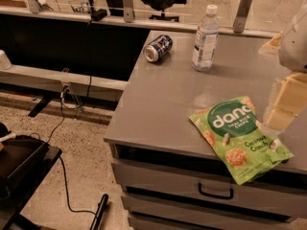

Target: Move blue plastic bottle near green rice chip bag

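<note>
The blue plastic bottle stands upright at the back of the grey table, clear with a white cap and a white label. The green rice chip bag lies flat at the table's front right, with one corner hanging over the front edge. My gripper comes in from the right edge of the view as a pale cream shape. It hovers high above the bag's right side, well in front of and to the right of the bottle. It holds nothing that I can see.
A blue-and-silver soda can lies on its side at the table's back left. The grey table has drawers below its front edge. To the left are the floor with cables, a dark cart and a low shelf.
</note>
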### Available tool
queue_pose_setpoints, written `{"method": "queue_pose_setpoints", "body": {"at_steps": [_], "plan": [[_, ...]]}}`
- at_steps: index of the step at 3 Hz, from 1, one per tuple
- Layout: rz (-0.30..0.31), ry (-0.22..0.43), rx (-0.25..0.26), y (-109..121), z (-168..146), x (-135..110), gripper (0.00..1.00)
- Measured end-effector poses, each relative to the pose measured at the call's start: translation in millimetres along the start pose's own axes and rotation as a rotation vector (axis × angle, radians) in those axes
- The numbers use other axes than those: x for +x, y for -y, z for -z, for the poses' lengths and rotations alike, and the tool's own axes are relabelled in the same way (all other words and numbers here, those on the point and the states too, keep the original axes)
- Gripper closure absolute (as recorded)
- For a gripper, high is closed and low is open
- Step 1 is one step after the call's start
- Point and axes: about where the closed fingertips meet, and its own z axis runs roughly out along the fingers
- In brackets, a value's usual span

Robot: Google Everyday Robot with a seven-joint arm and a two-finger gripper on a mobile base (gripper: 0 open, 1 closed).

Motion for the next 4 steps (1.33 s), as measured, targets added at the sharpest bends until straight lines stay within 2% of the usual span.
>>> {"method": "queue_pose_setpoints", "body": {"at_steps": [1, 2, 3, 4], "plan": [[-0.001, 0.005, 0.006, 1.1, 1.1, -0.5, 0.0], [-0.029, 0.113, 0.049, 28.0, -0.8, 3.2, 0.0], [-0.1, 0.291, 0.115, 83.1, -10.2, 6.8, 0.0], [-0.17, 0.465, 0.156, 142.9, -24.6, -1.7, 0.0]]}}
